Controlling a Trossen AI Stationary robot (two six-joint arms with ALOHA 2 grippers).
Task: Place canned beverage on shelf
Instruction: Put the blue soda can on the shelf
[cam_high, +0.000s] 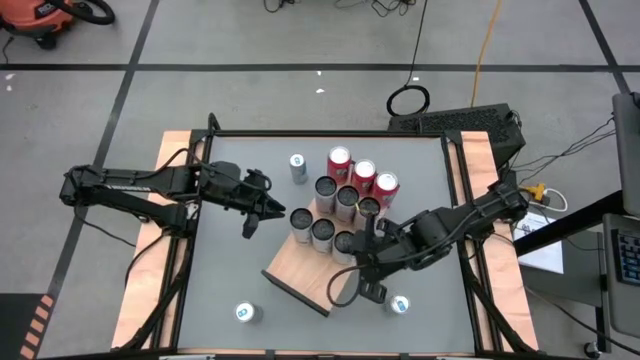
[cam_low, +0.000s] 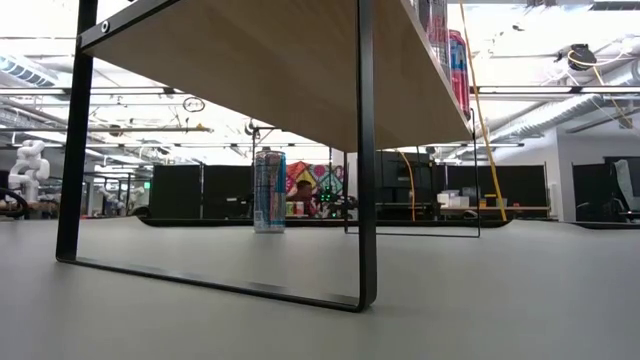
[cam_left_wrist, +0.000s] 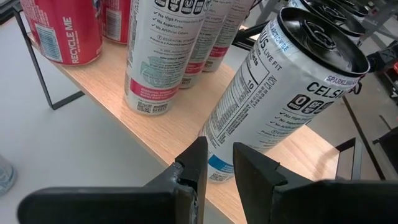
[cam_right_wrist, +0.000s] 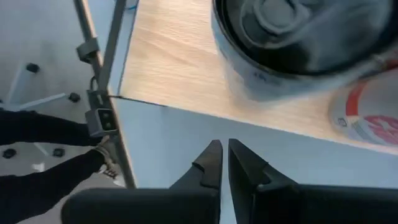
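Note:
The shelf (cam_high: 300, 265), a light-brown board on thin black legs, stands aslant in the middle of the table. Several cans stand on its top: red ones (cam_high: 364, 175) at the far end, white ones with dark tops (cam_high: 322, 232) nearer. My left gripper (cam_high: 252, 225) hovers left of the shelf. Its fingers (cam_left_wrist: 217, 158) are slightly apart, nothing between them, pointing at a white can (cam_left_wrist: 280, 93) at the board's edge. My right gripper (cam_high: 368, 292) hangs shut beside the shelf's near right edge. It (cam_right_wrist: 224, 146) points down at the grey tabletop below a dark-topped can (cam_right_wrist: 292, 37).
Three loose cans stand on the tabletop: one far left of the shelf (cam_high: 297, 165), one near the front left (cam_high: 246, 313), one beside my right gripper (cam_high: 400, 304). The low view looks under the shelf board (cam_low: 270, 60), past its black leg (cam_low: 366, 150), at a standing can (cam_low: 269, 190).

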